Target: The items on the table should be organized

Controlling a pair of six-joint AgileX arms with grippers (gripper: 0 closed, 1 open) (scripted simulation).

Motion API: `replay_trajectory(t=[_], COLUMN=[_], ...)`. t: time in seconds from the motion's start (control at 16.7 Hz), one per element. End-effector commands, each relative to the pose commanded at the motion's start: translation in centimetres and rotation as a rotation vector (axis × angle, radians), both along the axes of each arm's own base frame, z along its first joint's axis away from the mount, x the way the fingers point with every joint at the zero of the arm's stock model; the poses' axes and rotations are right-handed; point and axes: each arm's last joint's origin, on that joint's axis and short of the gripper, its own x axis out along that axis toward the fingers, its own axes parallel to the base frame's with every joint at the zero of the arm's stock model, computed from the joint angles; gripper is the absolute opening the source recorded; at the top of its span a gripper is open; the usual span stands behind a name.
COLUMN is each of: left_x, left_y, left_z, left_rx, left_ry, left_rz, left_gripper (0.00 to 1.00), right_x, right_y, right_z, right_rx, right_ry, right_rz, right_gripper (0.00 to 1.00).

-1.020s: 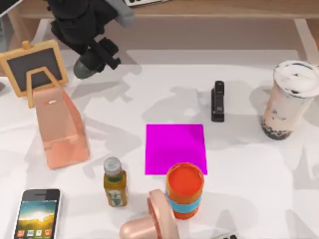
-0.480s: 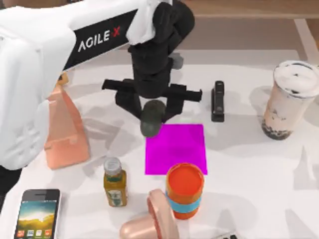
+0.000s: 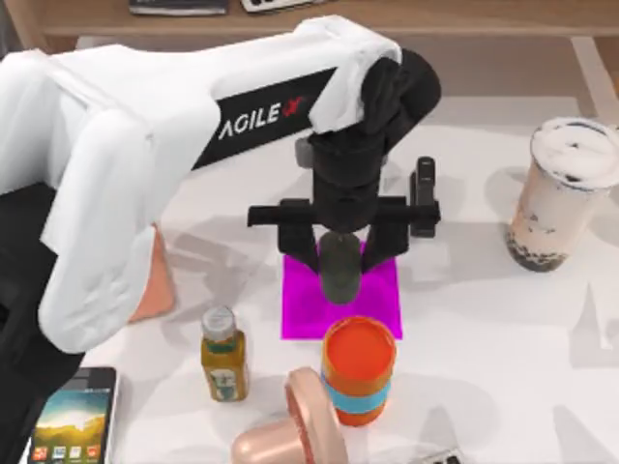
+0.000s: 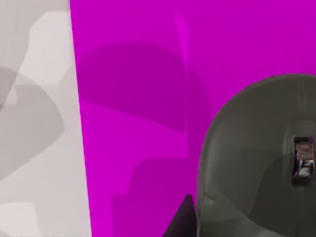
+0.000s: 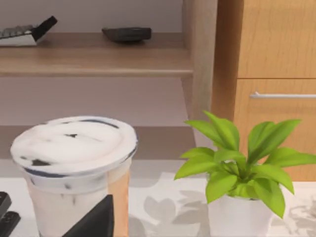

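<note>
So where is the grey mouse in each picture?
Top view: the mouse hangs in the left gripper over the magenta mat, mid-table.
Left wrist view: the mouse sits close up, over the same mat.
Right wrist view: the mouse is not in it; it faces the milk-tea cup.
Shared landmark: the magenta mat.

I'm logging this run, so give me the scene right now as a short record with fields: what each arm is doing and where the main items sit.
left gripper: shut on the computer mouse, held over the magenta mat
right arm: parked; its wrist view faces the milk-tea cup and a potted plant
milk-tea cup: upright, at the table's right side
smartphone: flat, screen up, near-left corner
around the mat: black stapler, orange cup, small bottle
</note>
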Motion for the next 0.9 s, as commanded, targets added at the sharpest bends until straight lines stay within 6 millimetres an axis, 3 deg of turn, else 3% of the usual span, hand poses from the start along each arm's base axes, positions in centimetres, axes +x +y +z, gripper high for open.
replay_trajectory(t=[0.9], left_x=[0.0], left_y=[0.0], left_z=[-1.0], left_rx=[0.0], left_ry=[0.0], left_rz=[0.0], left_gripper=[0.0], right_x=[0.0], right_y=[0.0], right_z=[0.0], right_rx=[0.0], right_ry=[0.0], right_rz=[0.0], right_gripper=[1.0])
